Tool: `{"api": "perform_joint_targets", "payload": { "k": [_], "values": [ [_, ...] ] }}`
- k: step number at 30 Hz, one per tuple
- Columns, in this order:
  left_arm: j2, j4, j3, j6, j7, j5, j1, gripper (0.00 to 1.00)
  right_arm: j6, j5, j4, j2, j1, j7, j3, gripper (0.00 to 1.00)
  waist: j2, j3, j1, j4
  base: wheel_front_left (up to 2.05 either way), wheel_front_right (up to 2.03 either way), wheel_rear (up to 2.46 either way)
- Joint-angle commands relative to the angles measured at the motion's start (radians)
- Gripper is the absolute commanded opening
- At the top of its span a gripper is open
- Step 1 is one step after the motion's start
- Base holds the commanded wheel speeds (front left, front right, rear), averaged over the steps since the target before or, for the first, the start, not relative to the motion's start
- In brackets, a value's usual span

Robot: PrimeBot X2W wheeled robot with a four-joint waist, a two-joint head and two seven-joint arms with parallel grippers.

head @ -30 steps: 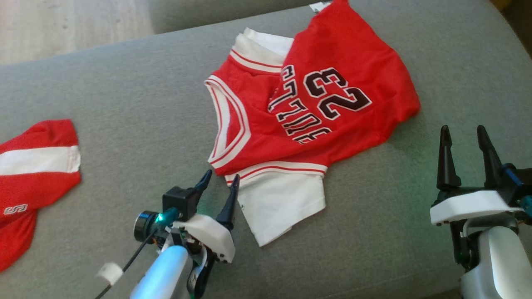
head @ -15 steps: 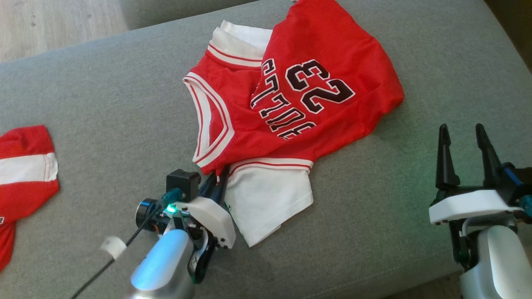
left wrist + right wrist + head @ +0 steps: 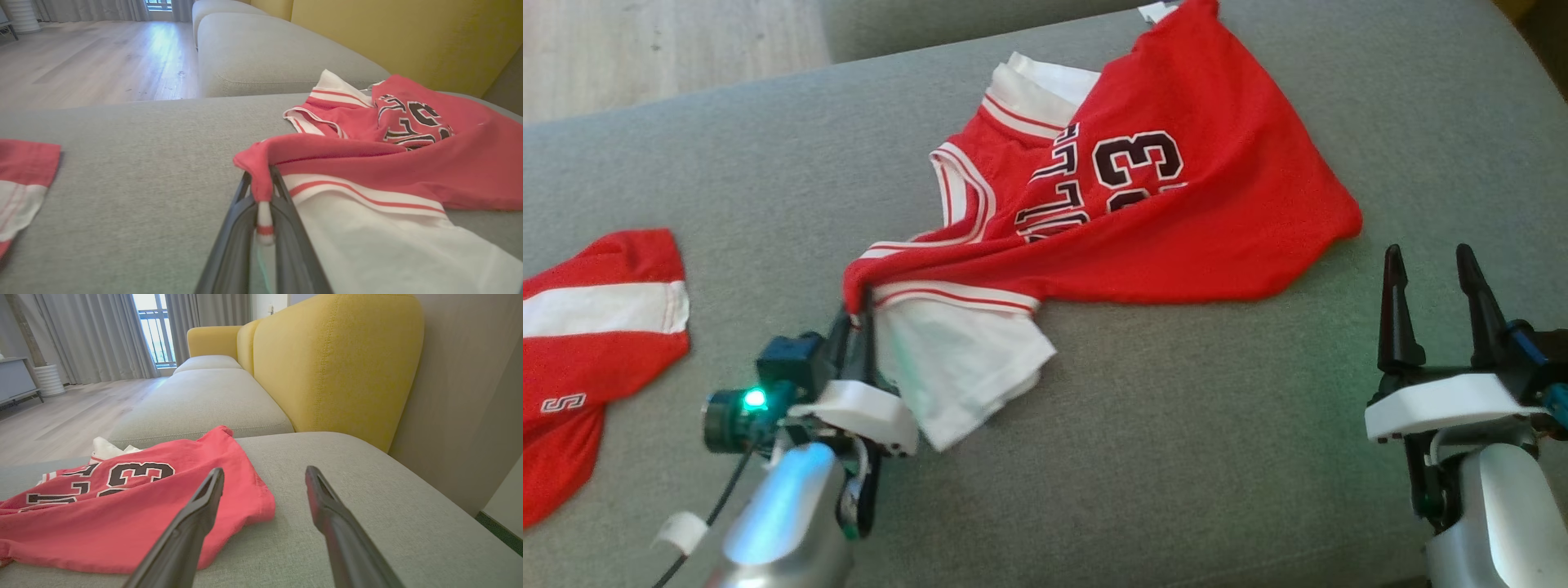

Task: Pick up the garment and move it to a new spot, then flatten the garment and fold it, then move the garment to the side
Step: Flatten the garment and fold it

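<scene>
A red jersey (image 3: 1176, 212) with white trim and the number 23 lies crumpled on the grey sofa cushion (image 3: 768, 180), a white sleeve (image 3: 956, 359) spilling out near me. My left gripper (image 3: 854, 314) is shut on a red-and-white edge of the jersey (image 3: 263, 192) and stretches it toward the left. The wrist view shows the cloth pinched between both fingers (image 3: 286, 220). My right gripper (image 3: 1429, 269) stands open at the lower right, a short way from the jersey's hem (image 3: 229, 498), touching nothing.
A second red and white garment (image 3: 588, 327) lies at the cushion's left edge. Yellow sofa backrests (image 3: 335, 367) rise behind the seat. Wooden floor (image 3: 81, 53) lies beyond the cushion. Bare grey cushion stretches between the two garments.
My left gripper closed on the jersey's near edge and pulled it leftward, drawing the cloth into a long fold that hides part of the lettering. The right gripper stayed put. The camera shifted slightly.
</scene>
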Motion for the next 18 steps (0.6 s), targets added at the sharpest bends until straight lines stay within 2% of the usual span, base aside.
{"api": "perform_joint_targets", "payload": {
  "k": [1,5,8,9,10,11,12,18],
  "values": [
    [0.035,-0.04,0.052,0.019,-0.021,0.007,-0.034,0.0,0.007,-0.006,-0.03,-0.005,-0.023,0.005,0.026,1.0,0.0,-0.006,0.0,0.014,0.0,0.0,0.0],
    [0.054,-0.066,0.082,0.052,-0.031,0.017,-0.022,0.0,0.007,-0.01,-0.03,-0.005,-0.02,0.012,0.03,1.0,0.0,-0.009,0.0,0.028,0.0,0.0,0.0],
    [0.058,-0.074,0.087,0.06,-0.033,0.025,-0.015,0.0,0.007,-0.011,-0.029,-0.005,-0.019,0.015,0.032,1.0,0.0,-0.01,0.0,0.036,0.0,0.0,0.0],
    [0.056,-0.073,0.085,0.063,-0.034,0.03,-0.009,0.09,0.007,-0.011,-0.027,-0.005,-0.017,0.018,0.036,1.0,0.0,-0.01,0.0,0.044,0.0,0.0,0.0],
    [0.056,-0.073,0.085,0.063,-0.034,0.03,-0.009,0.09,0.007,-0.011,-0.027,-0.005,-0.017,0.018,0.036,1.0,0.0,-0.01,0.0,0.044,0.0,0.0,0.0],
    [0.055,-0.071,0.083,0.066,-0.034,0.035,-0.008,0.65,0.007,-0.012,-0.026,-0.005,-0.017,0.019,0.038,1.0,0.0,-0.01,0.0,0.048,0.0,0.0,0.0],
    [0.054,-0.07,0.079,0.069,-0.034,0.042,-0.008,1.0,0.007,-0.012,-0.025,-0.005,-0.016,0.019,0.038,1.0,0.0,-0.011,0.0,0.053,0.0,0.0,0.0],
    [0.039,-0.114,0.08,0.062,-0.035,0.061,0.014,1.0,0.007,-0.024,-0.016,-0.005,-0.023,0.024,0.041,1.0,0.0,-0.018,0.0,0.097,0.0,0.0,0.0]
  ]
}}
